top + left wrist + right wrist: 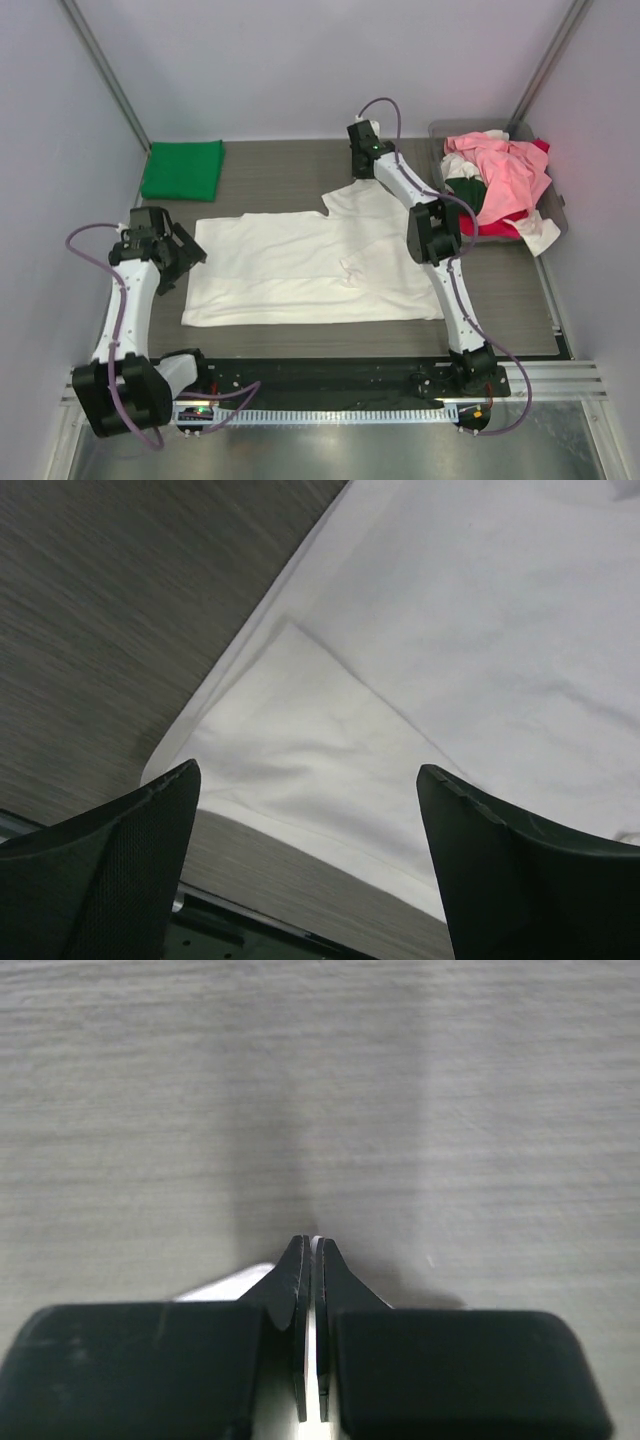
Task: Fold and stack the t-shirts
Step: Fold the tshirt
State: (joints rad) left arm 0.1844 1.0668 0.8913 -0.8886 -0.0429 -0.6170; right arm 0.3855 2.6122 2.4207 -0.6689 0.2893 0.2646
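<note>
A large white t-shirt (310, 265) lies spread flat on the table, plain face up. My left gripper (186, 262) hangs open at its left edge. In the left wrist view the gripper (308, 772) hovers over the shirt's corner (300, 740) with nothing between the fingers. My right gripper (358, 165) is at the shirt's far edge. In the right wrist view it (313, 1240) is shut on a thin fold of white cloth (225, 1285). A folded bright green t-shirt (183, 168) lies at the far left.
A grey plastic tray (552, 215) at the far right holds a heap of pink (505, 165), red (490, 226), white and dark green tees. Walls close in the table on three sides. A black rail (330, 375) runs along the near edge.
</note>
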